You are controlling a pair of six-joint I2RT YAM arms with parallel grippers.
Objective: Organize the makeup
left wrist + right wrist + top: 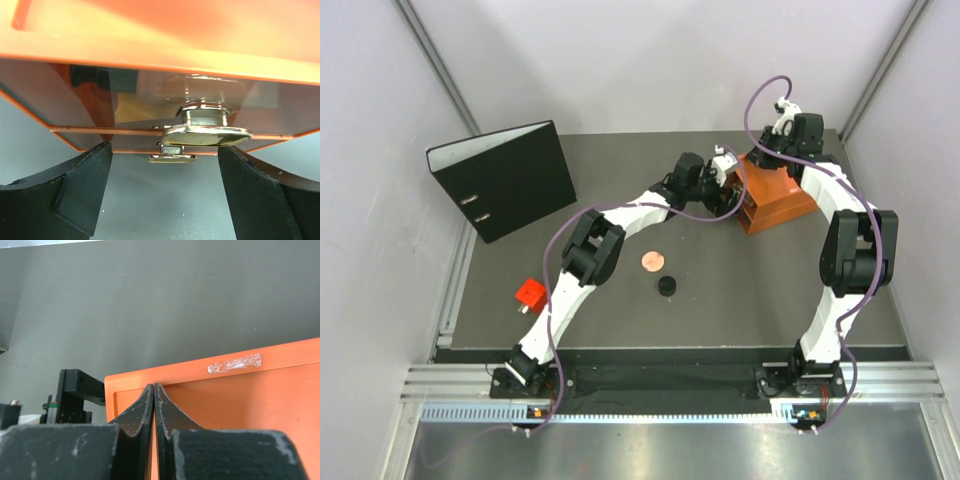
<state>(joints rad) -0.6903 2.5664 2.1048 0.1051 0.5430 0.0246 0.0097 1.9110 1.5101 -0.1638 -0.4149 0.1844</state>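
1. Orange box (pixel 775 200): metal drawer knobs on its front face.
2. Left gripper (pixel 165 175): jaws wide, empty, just in front of the box, straddling a drawer knob.
3. Right gripper (pixel 154 405): fingers pressed together, holding nothing, over the box lid.
4. Pink compact (pixel 651 262), black jar (pixel 666 286): loose, well in front of the box.
5. Handling note: probably pulling a drawer open. Centre on the knob and pull gently so the box does not slide.

Lab test cell, white panels (pixel 650 60), aluminium rails (pixel 890 382)
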